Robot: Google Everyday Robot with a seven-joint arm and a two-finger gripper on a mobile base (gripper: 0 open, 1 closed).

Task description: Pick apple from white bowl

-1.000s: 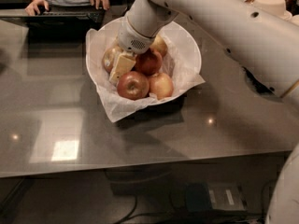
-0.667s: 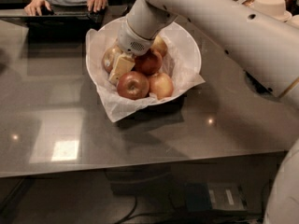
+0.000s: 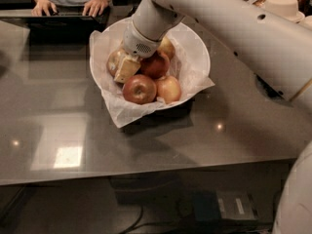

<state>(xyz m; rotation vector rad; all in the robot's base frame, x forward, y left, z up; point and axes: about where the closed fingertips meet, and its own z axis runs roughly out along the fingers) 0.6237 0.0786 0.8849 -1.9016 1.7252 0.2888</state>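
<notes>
The white bowl (image 3: 197,43), lined with crinkled white paper, stands on the grey table and holds several apples. The dull golden-brown apple (image 3: 113,61) lies at the bowl's left side. My gripper (image 3: 125,68) reaches down into the bowl from the upper right. Its beige tip rests against the right side of that apple and covers part of it. A deep red apple (image 3: 155,65) lies just right of the gripper. A red apple (image 3: 139,89) and a pale pink-yellow apple (image 3: 168,88) lie at the front.
A person's hands (image 3: 44,5) rest on a dark laptop (image 3: 68,21) at the table's far edge, to the left of the bowl. Beige paper bowls (image 3: 283,6) are stacked at the far right. My arm (image 3: 234,28) crosses above the table's right side.
</notes>
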